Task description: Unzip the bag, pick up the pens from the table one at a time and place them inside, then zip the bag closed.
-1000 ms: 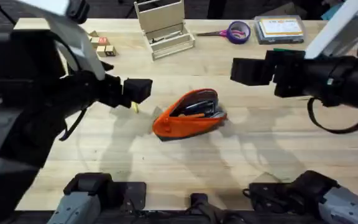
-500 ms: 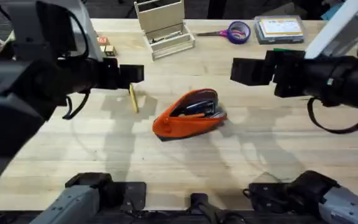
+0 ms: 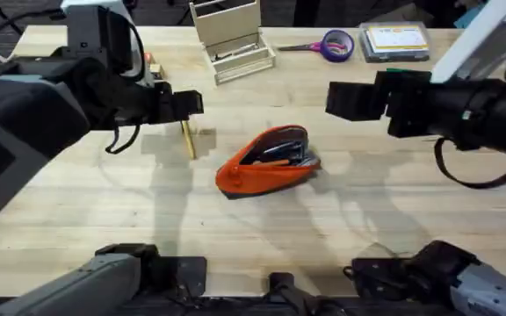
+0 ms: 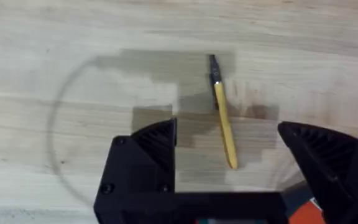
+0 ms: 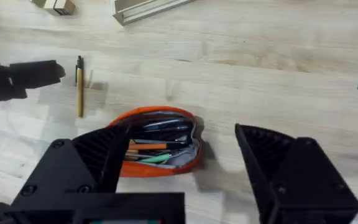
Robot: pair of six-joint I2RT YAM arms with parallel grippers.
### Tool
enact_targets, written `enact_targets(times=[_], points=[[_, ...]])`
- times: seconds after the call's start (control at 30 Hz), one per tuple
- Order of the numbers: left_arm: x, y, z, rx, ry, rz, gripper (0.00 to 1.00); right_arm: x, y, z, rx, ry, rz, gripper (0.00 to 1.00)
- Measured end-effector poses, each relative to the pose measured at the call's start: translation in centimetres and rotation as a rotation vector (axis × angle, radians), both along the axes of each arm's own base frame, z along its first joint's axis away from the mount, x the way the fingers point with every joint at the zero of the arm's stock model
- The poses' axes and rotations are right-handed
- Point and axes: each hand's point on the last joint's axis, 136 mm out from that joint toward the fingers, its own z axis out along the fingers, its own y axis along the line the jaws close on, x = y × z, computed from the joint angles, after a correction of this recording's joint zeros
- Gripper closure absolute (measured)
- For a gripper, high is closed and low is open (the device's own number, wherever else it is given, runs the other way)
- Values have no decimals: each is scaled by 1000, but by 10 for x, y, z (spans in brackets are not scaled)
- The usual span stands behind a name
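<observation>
left claw [image 4: 225, 155] hangs spread over the yellowish pen [image 4: 224, 121] on the counter [image 3: 323, 228]; right claw [image 5: 182, 162] spread to the right of the unzipped bag [image 3: 266, 161].

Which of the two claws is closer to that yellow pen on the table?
Left. The left gripper hangs open right above the yellow pen; the right gripper is beyond the pouch.

The small orange fabric pouch [image 3: 266, 163] lies at mid-table on the wood-grain tabletop [image 3: 341, 219]; the yellowish-tan pen [image 3: 187, 138] lies to its left, apart.
</observation>
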Motion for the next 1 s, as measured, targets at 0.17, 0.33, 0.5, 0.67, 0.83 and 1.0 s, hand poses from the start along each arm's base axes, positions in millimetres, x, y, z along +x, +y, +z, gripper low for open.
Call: enact_targets(times=[0.17, 0.33, 0.5, 0.67, 0.83, 1.0], points=[[1, 3, -19, -18, 58, 65, 7, 0, 0, 0, 0, 0, 0, 5], [3, 3, -19, -19, 54, 70, 7, 0, 0, 0, 0, 0, 0, 4], [7, 3, -17, -43, 37, 108, 7, 0, 0, 0, 0, 0, 0, 4], [9, 3, -32, -54, 83, 132, 6, 0, 0, 0, 0, 1, 0, 4], [7, 0, -55, -54, 157, 135, 6, 0, 0, 0, 0, 0, 0, 4], [6, -12, -68, -28, 193, 112, 6, 0, 0, 0, 0, 0, 0, 4]])
